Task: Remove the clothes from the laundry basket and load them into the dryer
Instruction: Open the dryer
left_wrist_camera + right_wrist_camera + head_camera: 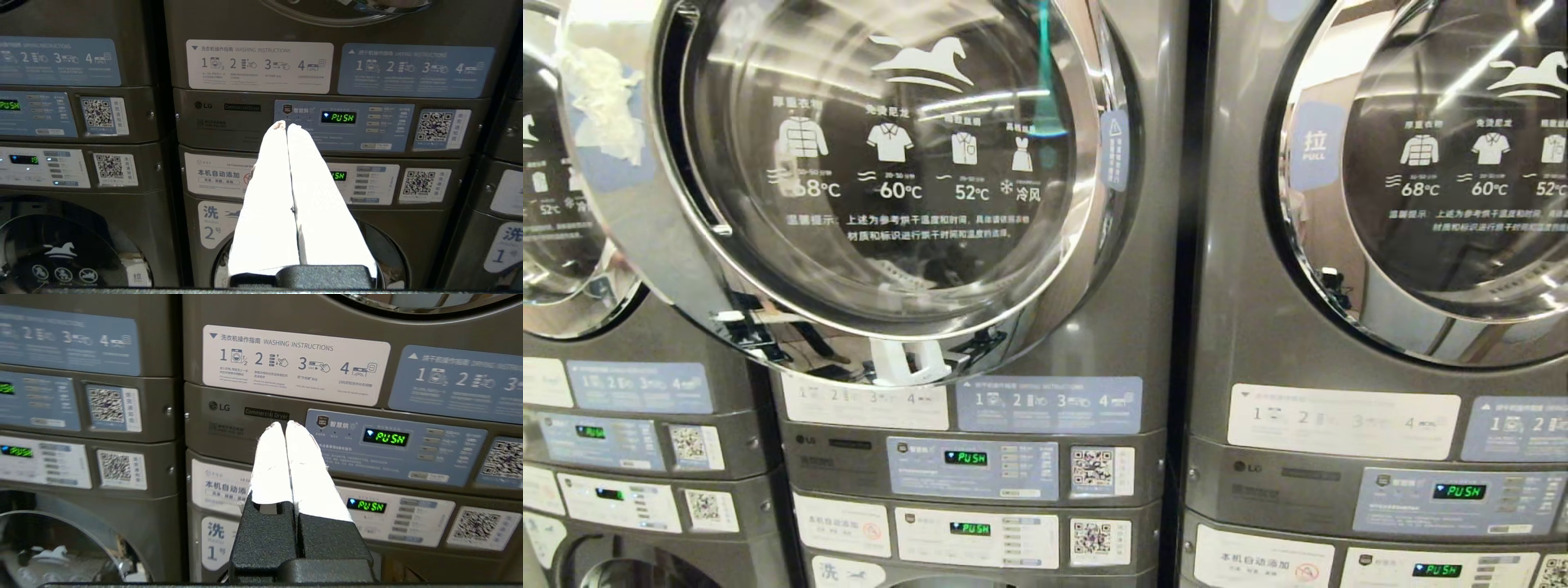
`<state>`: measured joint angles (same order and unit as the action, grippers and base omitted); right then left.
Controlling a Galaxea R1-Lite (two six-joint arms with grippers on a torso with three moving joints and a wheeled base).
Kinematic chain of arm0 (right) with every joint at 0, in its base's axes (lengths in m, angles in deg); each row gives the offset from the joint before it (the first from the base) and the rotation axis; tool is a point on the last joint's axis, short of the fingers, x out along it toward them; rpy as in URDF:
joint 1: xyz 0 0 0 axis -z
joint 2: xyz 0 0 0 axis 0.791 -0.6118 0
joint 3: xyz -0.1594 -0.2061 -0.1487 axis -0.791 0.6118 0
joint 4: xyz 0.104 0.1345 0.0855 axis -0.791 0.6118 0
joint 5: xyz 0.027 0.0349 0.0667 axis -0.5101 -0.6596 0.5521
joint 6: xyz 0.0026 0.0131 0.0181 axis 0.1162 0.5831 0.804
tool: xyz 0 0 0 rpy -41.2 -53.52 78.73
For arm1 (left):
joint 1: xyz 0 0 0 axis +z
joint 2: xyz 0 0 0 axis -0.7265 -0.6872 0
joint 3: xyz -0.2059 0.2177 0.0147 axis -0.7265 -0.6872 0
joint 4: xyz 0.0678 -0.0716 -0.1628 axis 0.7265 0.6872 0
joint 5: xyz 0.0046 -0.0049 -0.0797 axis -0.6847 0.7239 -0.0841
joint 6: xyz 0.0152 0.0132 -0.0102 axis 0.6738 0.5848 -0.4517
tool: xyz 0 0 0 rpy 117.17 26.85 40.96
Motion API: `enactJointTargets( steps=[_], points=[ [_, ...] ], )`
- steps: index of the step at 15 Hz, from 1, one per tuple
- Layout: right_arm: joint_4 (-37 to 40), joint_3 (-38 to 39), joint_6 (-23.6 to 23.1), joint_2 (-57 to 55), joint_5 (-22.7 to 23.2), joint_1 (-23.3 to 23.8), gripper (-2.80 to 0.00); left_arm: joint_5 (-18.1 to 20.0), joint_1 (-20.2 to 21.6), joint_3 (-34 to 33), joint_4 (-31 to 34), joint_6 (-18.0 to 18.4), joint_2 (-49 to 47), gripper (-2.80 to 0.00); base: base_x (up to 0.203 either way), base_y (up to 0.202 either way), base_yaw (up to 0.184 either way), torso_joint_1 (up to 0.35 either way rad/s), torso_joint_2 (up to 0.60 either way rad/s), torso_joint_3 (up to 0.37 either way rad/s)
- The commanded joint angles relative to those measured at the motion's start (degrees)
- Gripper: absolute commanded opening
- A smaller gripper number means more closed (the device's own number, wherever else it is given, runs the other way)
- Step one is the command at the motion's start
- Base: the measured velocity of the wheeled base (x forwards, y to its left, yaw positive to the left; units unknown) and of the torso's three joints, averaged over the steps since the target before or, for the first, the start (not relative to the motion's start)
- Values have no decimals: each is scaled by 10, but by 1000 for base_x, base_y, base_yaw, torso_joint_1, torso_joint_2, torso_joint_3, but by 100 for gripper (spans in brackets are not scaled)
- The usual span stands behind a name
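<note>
The dark grey dryer (1143, 269) fills the middle of the head view. Its round chrome-rimmed glass door (890, 163) reaches out over the machine to its left and looks ajar. Neither gripper shows in the head view. My left gripper (284, 125) is shut and empty, its white fingers pressed together and pointing at this stack's dryer control panel (339, 117). The right gripper (284, 424) is also shut and empty, in front of the neighbouring stack's dryer panel (386, 437). The laundry basket and the clothes are out of view.
Three stacks of dryers over washers stand side by side, close in front of me. The right dryer's door (1445, 180) is shut. Washer doors (392, 253) sit below the panels. Pale items show behind the washer glass (49, 555) beside the right gripper's stack.
</note>
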<state>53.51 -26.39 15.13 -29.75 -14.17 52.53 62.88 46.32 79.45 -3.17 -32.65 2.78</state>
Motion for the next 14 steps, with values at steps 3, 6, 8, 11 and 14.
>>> enactJointTargets(
  steps=[3, 6, 8, 11, 14],
  points=[
    [0, 0, 0, 0, 0, 0, -280, 0, 0, 0, 0, 0, 0, -280, -193, 0, 0, 2, 2, 3],
    [-1, 0, -3, 0, 2, 0, -280, 0, 0, 0, 0, 0, 1, -280, -97, 0, 0, 1, 1, 4],
    [0, 0, -1, 0, 0, 0, -280, 1, 0, 2, 3, 6, 1, -280, 0, 0, 0, 0, 0, 0],
    [0, 0, -1, 0, 1, 0, -280, 37, 0, 59, -1, 37, -11, -280, 0, 0, 0, 0, 0, 0],
    [-2, 0, -4, 0, 3, 0, -280, 37, -1, 177, -5, 21, -144, -280, 0, 0, 0, 0, 0, 0]
  ],
)
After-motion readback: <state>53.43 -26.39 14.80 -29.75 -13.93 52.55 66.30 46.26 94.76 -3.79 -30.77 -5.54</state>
